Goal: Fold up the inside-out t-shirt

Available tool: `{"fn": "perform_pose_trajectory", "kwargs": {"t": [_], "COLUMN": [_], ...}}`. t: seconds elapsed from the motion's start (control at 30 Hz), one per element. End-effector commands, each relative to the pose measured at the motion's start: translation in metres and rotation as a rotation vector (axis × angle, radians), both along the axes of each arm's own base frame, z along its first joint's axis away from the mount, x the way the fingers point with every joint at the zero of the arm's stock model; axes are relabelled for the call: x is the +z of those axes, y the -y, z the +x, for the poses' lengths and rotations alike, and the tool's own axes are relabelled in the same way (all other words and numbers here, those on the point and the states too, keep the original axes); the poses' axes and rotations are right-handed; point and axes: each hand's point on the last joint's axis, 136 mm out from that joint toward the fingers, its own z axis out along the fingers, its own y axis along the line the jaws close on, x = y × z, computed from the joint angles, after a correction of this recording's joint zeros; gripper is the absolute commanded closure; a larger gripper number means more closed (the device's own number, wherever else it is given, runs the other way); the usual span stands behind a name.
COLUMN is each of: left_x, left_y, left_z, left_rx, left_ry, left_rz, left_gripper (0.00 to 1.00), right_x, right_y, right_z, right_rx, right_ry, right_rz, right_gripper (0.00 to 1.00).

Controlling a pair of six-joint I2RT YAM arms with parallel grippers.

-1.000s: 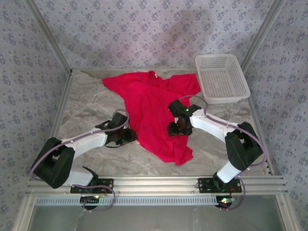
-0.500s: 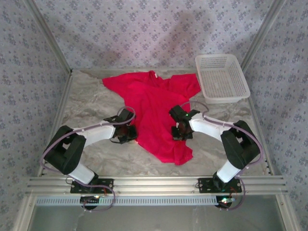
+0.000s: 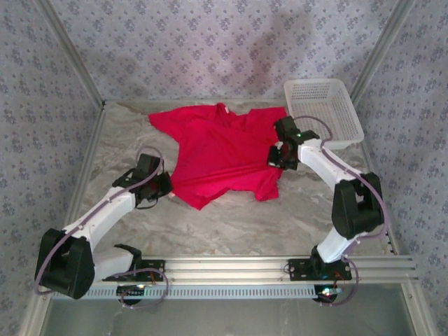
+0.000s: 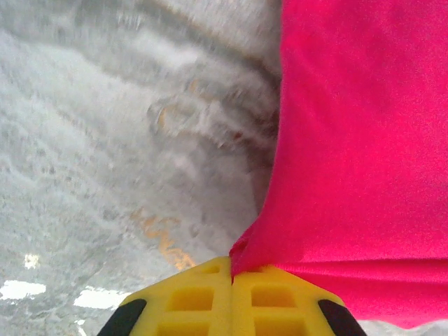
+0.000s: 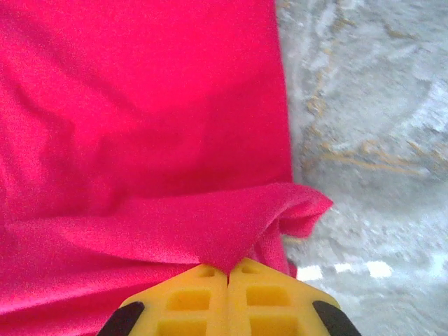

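1. The t-shirt [image 3: 220, 157] lay on the table [image 3: 119, 150], from the middle toward 12 o'clock. Its neck end pointed to 12 o'clock and its lower edge to 6 o'clock.
2. Look of the cloth: plain bright red, soft and unprinted. It was spread wide but uneven, with long creases across the body and a ragged, slanting lower edge. I could not make out seams, so I could not confirm from the cloth that it was inside out.
3. Progress, my judgement: early. No clean fold line showed and no panel was laid square over another. Both sleeves were out at 10 and 2 o'clock. Flattening, the side folds and the final fold were all left to do.
4. My left gripper [image 4: 232, 269] was closed tight on the shirt's edge at its 8 o'clock side. In the wrist view the cloth rose to a pinched peak between my yellow pads.
5. My right gripper [image 5: 228, 271] was likewise clamped on a gathered fold at the shirt's 3 o'clock edge.
6. A white basket [image 3: 323, 112] stood at the table's 2 o'clock corner, just beside my right arm.
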Motion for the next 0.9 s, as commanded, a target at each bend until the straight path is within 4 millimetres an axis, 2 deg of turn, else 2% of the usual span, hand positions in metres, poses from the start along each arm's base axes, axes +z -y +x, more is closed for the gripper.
{"fn": "perform_pose_trajectory", "kwargs": {"t": [0.0,0.13,0.2,0.23,0.3,0.33,0.37,0.43,0.5,0.6,0.67,0.7,0.77,0.87], "left_x": [-0.026,-0.040,-0.042,-0.042,-0.037,-0.033,-0.027,-0.014,-0.002,-0.001,-0.005,-0.007,-0.011,-0.012], "left_y": [-0.010,-0.009,-0.009,-0.009,-0.006,-0.004,-0.001,0.007,0.017,0.037,0.056,0.064,0.072,0.078], "left_z": [-0.008,0.012,0.031,0.038,0.051,0.052,0.052,0.041,0.022,-0.007,-0.019,-0.022,-0.022,-0.015], "left_rx": [-0.019,-0.047,-0.059,-0.066,-0.081,-0.089,-0.101,-0.128,-0.166,-0.214,-0.264,-0.288,-0.307,-0.313], "left_ry": [-0.075,-0.112,-0.125,-0.133,-0.156,-0.158,-0.149,-0.127,-0.104,-0.089,-0.070,-0.050,-0.018,0.012], "left_rz": [0.062,0.112,0.146,0.161,0.185,0.189,0.201,0.238,0.265,0.198,0.118,0.091,0.074,0.066], "left_gripper": [1.00,1.00,1.00,0.97,0.84,0.77,0.70,0.67,0.66,0.67,0.70,0.72,0.72,0.62], "right_x": [-0.017,-0.021,-0.020,-0.018,-0.013,-0.011,-0.007,-0.001,0.000,-0.008,-0.012,-0.020,-0.025,-0.032], "right_y": [0.006,-0.007,-0.013,-0.014,-0.015,-0.015,-0.014,-0.012,-0.014,-0.029,-0.044,-0.051,-0.067,-0.091], "right_z": [0.019,0.047,0.062,0.069,0.075,0.073,0.068,0.049,0.016,-0.035,-0.056,-0.070,-0.083,-0.096], "right_rx": [0.025,0.043,0.043,0.042,0.056,0.068,0.081,0.106,0.139,0.197,0.228,0.255,0.285,0.294], "right_ry": [-0.038,-0.047,-0.055,-0.056,-0.074,-0.079,-0.080,-0.076,-0.085,-0.079,-0.066,-0.078,-0.069,-0.056], "right_rz": [-0.072,-0.070,-0.062,-0.069,-0.082,-0.089,-0.100,-0.110,-0.110,-0.096,-0.067,-0.059,-0.027,0.034], "right_gripper": [1.00,1.00,0.99,0.92,0.66,0.62,0.57,0.57,0.56,0.58,0.60,0.60,0.60,0.57]}}
